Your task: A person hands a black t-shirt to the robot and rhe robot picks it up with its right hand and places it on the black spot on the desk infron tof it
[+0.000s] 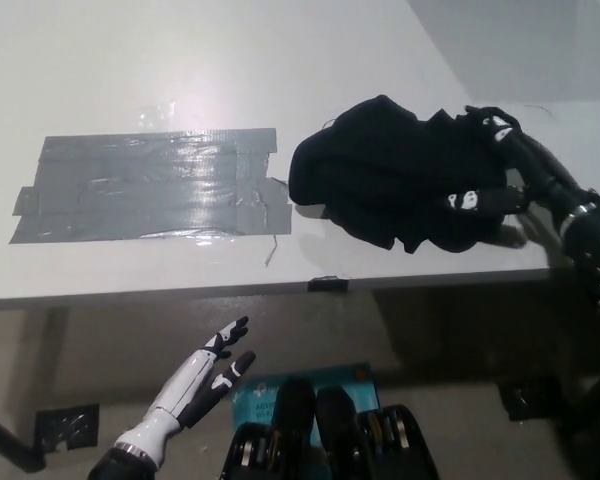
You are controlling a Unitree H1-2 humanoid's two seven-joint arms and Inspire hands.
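Bench (180, 60) carried grey tape patch (150, 187); bare surface beyond it. Black t-shirt (390, 175) lay bunched just right of the patch, near the front edge. Right robot hand (505, 170) touched its right side, fingers spread. Left robot hand (205, 375) open below the bench edge.

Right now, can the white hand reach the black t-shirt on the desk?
Probably not easily. The left hand hangs open below the desk's front edge, with the desk edge above it, while the black t-shirt lies far across, beside the right hand.
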